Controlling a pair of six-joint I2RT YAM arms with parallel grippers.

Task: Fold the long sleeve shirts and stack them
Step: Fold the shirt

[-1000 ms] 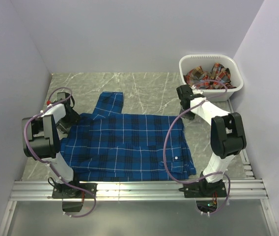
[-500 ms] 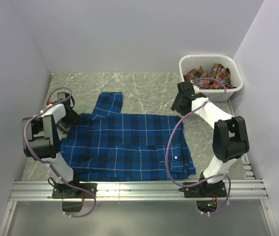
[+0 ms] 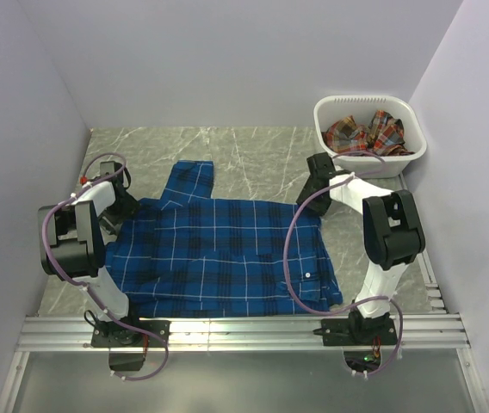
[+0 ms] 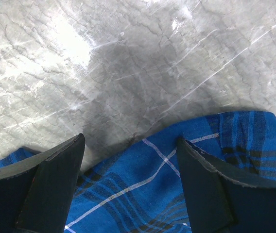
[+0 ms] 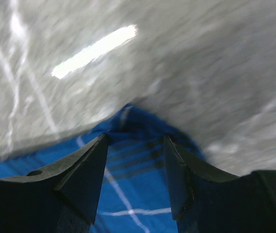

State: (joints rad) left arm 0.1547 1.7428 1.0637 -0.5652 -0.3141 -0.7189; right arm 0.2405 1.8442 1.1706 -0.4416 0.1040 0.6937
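left hand (image 4: pixel 129 141): apart, straddling blue shirt (image 3: pixel 227 254) hem, set to pinch.
right hand (image 5: pixel 135 141): apart over its far-right corner.
blue shirt: flat, mid-bench.
red shirt (image 3: pixel 361 136): in basket (image 3: pixel 386 165), bench far-right corner.

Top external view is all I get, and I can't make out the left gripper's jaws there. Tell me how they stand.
Observer: In the left wrist view the left gripper is wide open and holds nothing.
Operator: Say what lies under it.
Observer: The edge of the blue shirt runs between the two fingers. Bare table lies beyond the tips.
Operator: Now the right one.
Observer: The right wrist view is blurred, but the right gripper has its fingers apart over a corner of the same shirt and is not closed on the cloth.
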